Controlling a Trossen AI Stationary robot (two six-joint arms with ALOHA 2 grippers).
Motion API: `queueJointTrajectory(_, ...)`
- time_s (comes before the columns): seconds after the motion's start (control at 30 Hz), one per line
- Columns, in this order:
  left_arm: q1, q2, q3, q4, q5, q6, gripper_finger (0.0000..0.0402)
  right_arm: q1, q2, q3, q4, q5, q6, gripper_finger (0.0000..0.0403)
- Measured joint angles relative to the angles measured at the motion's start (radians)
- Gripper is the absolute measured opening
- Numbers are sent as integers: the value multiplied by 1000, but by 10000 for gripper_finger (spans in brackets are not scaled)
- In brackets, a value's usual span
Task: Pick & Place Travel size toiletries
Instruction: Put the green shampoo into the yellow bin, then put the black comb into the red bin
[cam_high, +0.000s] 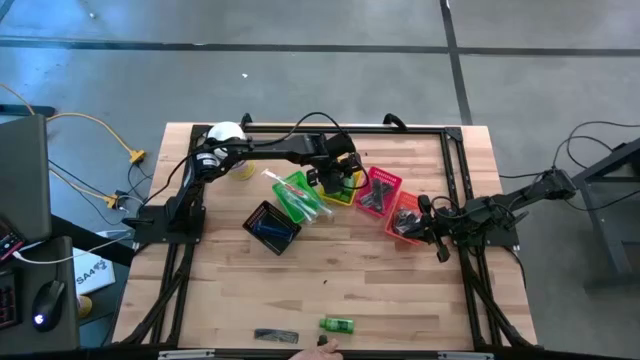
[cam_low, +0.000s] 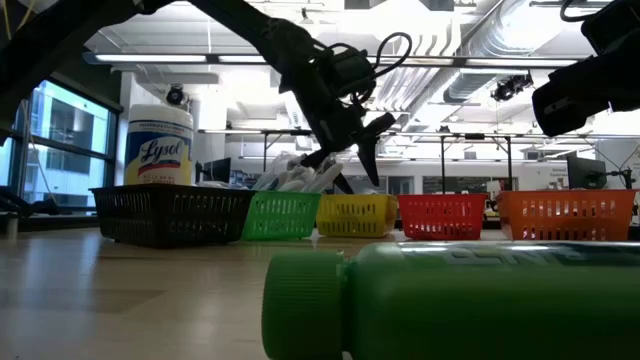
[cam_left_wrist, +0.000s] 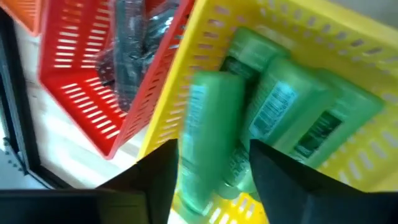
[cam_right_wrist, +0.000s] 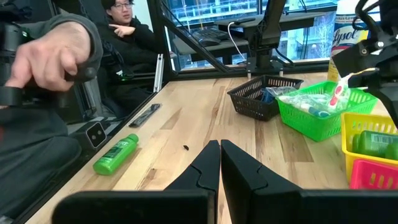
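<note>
Over the yellow basket (cam_high: 343, 190), the left gripper (cam_left_wrist: 211, 171) has its fingers apart, with a green mini bottle (cam_left_wrist: 205, 137) between them, right above other green bottles (cam_left_wrist: 292, 118) lying in that basket. Off by the orange basket (cam_high: 404, 222), the right gripper (cam_right_wrist: 220, 163) waits with its fingers pressed together and nothing in them. One more green bottle (cam_high: 337, 324) and a black comb (cam_high: 275, 335) lie on the tabletop (cam_high: 380, 280) near its front edge.

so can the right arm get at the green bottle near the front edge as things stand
Probably yes. The green bottle lies alone on bare wood with only a black comb beside it. The right gripper is shut and empty, on that side. A person's hand near the edge might interfere.
</note>
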Motion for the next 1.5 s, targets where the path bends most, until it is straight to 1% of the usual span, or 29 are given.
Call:
queueJointTrajectory(0.13,-20,-1,32,-25,-34,-18,217,0,0,0,-6,0,0,7)
queueJointTrajectory(0.23,-41,-2,62,-43,-77,-26,229,0,0,0,-6,0,-1,7)
queueJointTrajectory(0.33,-64,-23,107,-125,-121,-70,232,0,0,0,-6,0,-1,7)
queueJointTrajectory(0.4,-79,-56,147,-180,-139,-149,228,0,0,0,-6,0,-1,7)
queueJointTrajectory(0.47,-100,-101,180,-278,-127,-233,219,0,0,0,-5,0,-1,7)
queueJointTrajectory(0.57,-138,-208,205,-375,-51,-322,188,0,1,0,-8,-3,-1,7)
queueJointTrajectory(0.63,-179,-300,206,-359,-54,-408,155,0,5,0,-14,-10,0,7)
queueJointTrajectory(0.67,-201,-346,206,-363,-73,-479,136,0,8,0,-7,-11,3,7)
queueJointTrajectory(0.77,-273,-472,205,-377,-137,-813,69,0,12,0,-4,-20,14,7)
queueJointTrajectory(0.83,-304,-547,204,-468,-116,-996,23,0,11,0,1,-25,17,7)
queueJointTrajectory(0.87,-318,-580,204,-507,-89,-1076,12,0,11,0,1,-28,17,7)
queueJointTrajectory(0.93,-340,-649,180,-556,-39,-1266,11,0,11,0,9,-29,19,7)
queueJointTrajectory(1.0,-388,-723,101,-526,-12,-1457,11,0,11,0,16,-31,39,7)
queueJointTrajectory(1.07,-480,-795,-19,-425,-33,-1574,4,0,11,0,16,-31,64,7)
queueJointTrajectory(1.13,-596,-864,-154,-295,-115,-1619,2,0,11,0,12,-31,83,7)
queueJointTrajectory(1.2,-699,-932,-291,-184,-245,-1648,2,0,11,0,13,-30,88,7)
queueJointTrajectory(1.27,-778,-1001,-438,-56,-349,-1674,1,0,11,0,13,-30,88,7)
queueJointTrajectory(1.3,-808,-1033,-514,12,-380,-1685,1,0,11,0,13,-29,88,7)
queueJointTrajectory(1.4,-869,-1094,-756,209,-393,-1710,1,0,11,0,13,-27,88,7)
queueJointTrajectory(1.5,-915,-1117,-972,431,-387,-1770,0,0,11,0,13,-27,90,7)
